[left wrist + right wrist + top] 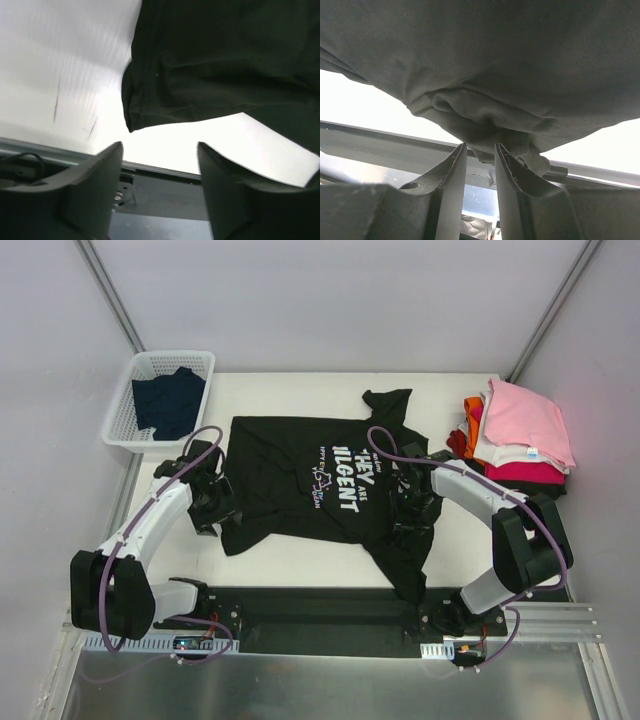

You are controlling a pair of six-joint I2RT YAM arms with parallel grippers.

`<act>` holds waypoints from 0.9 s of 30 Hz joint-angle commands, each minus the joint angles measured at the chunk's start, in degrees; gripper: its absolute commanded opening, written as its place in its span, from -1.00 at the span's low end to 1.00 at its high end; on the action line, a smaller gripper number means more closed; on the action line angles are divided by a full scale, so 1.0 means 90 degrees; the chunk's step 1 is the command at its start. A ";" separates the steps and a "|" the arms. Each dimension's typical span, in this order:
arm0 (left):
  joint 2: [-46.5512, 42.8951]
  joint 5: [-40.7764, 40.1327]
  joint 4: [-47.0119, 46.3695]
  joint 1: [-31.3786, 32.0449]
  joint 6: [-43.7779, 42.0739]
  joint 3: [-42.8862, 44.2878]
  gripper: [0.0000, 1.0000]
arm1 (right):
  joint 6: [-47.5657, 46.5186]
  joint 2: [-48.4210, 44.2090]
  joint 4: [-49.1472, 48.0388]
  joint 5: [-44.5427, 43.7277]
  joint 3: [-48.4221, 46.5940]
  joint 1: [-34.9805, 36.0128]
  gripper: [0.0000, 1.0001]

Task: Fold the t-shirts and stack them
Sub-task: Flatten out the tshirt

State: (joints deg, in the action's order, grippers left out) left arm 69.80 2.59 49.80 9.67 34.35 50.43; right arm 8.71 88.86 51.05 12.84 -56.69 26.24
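Note:
A black t-shirt [300,480] with white lettering lies spread on the white table [300,390], its right side trailing toward the front edge. My left gripper [215,515] is open and empty at the shirt's near left corner; in the left wrist view [160,150] that corner [225,60] lies just beyond the fingertips. My right gripper [410,518] is closing on a bunched fold of the black t-shirt [495,60], the fingertips [480,149] still apart. A stack of folded t-shirts [525,420], pink on top, sits at the right.
A white basket [118,410] at the back left holds a dark navy t-shirt [168,400]. White, magenta, orange and red layers show under the pink one. A black rail [320,605] runs along the table's front edge. Grey walls close in the sides.

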 commanded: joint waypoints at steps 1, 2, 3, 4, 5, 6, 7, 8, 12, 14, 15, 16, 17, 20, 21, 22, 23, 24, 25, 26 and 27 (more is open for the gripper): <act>0.0212 -0.0355 0.0306 -0.0020 0.0226 -0.0096 0.44 | -0.0069 -0.0010 0.0051 -0.0079 -0.0088 0.0053 -0.36; 0.0281 -0.0472 0.0306 -0.0030 0.0226 -0.0019 0.53 | -0.0069 -0.0020 0.0060 -0.0089 -0.0079 0.0044 -0.36; 0.0349 -0.0589 0.0316 -0.0030 0.0236 0.0030 0.59 | -0.0069 -0.0049 0.0070 -0.0108 -0.0059 0.0053 -0.37; 0.0505 -0.0610 0.0316 -0.0039 0.0256 0.0079 0.64 | -0.0069 -0.0097 0.0099 -0.0147 -0.0040 0.0053 -0.37; 0.0574 -0.0620 0.0306 -0.0049 0.0265 0.0147 0.64 | -0.0069 -0.0146 0.0138 -0.0157 0.0009 0.0053 -0.37; 0.0662 -0.0629 0.0287 -0.0059 0.0275 0.0187 0.64 | -0.0050 -0.0214 0.0168 -0.0177 0.0029 0.0053 -0.38; 0.0807 -0.0620 0.0239 -0.0059 0.0275 0.0216 0.64 | -0.0040 -0.0418 0.0197 -0.0167 0.0058 0.0063 -0.38; 0.0857 -0.0600 0.0190 -0.0059 0.0266 0.0265 0.62 | -0.0001 -0.0536 0.0255 -0.0167 0.0116 0.0053 -0.38; 0.0926 -0.0668 0.0033 -0.0059 0.0246 0.0411 0.57 | 0.0136 -0.1278 0.0392 -0.0196 0.0282 0.0073 -0.37; 0.0858 -0.0824 0.0033 -0.0049 0.0227 0.0538 0.57 | 0.0223 -0.1716 0.0490 -0.0187 0.0283 0.0063 -0.37; 0.0809 -0.0883 0.0033 -0.0059 0.0236 0.0577 0.57 | 0.0272 -0.1845 0.0510 -0.0187 0.0234 0.0063 -0.38; 0.0693 -0.0961 0.0023 -0.0059 0.0246 0.0597 0.57 | 0.0301 -0.1952 0.0519 -0.0235 0.0195 0.0063 -0.38; 0.0643 -0.0991 0.0023 -0.0059 0.0246 0.0646 0.57 | 0.0369 -0.2127 0.0539 -0.0284 0.0147 0.0063 -0.38; 0.0477 -0.1059 -0.0006 -0.0059 0.0305 0.0695 0.58 | 0.0477 -0.2197 0.0529 -0.0528 -0.0029 0.0073 -0.37; 0.0438 -0.1069 -0.0083 -0.0059 0.0324 0.0685 0.59 | 0.0497 -0.2110 0.0500 -0.0577 -0.0059 0.0063 -0.37; 0.0428 -0.1059 -0.0133 -0.0059 0.0363 0.0656 0.59 | 0.0507 -0.2023 0.0490 -0.0625 -0.0146 0.0063 -0.37; 0.0428 -0.0972 -0.0201 -0.0059 0.0392 0.0608 0.58 | 0.0497 -0.1944 0.0481 -0.0645 -0.0186 0.0073 -0.37; 0.0438 -0.0913 -0.0279 -0.0059 0.0412 0.0559 0.59 | 0.0497 -0.1721 0.0461 -0.0646 -0.0225 0.0073 -0.37; 0.0447 -0.0845 -0.0463 -0.0059 0.0441 0.0452 0.59 | 0.0478 -0.1613 0.0451 -0.0646 -0.0293 0.0053 -0.38; 0.0448 -0.0767 -0.0552 -0.0059 0.0461 0.0393 0.58 | 0.0449 -0.1476 0.0432 -0.0626 -0.0313 0.0063 -0.38; 0.0496 -0.0757 -0.0640 -0.0059 0.0490 0.0305 0.59 | 0.0390 -0.1349 0.0412 -0.0607 -0.0342 0.0063 -0.37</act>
State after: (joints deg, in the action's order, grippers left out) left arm 74.87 -4.80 47.31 9.63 37.01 54.83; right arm 11.94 72.95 54.26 8.84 -57.19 26.50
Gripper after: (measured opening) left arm 0.793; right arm 0.314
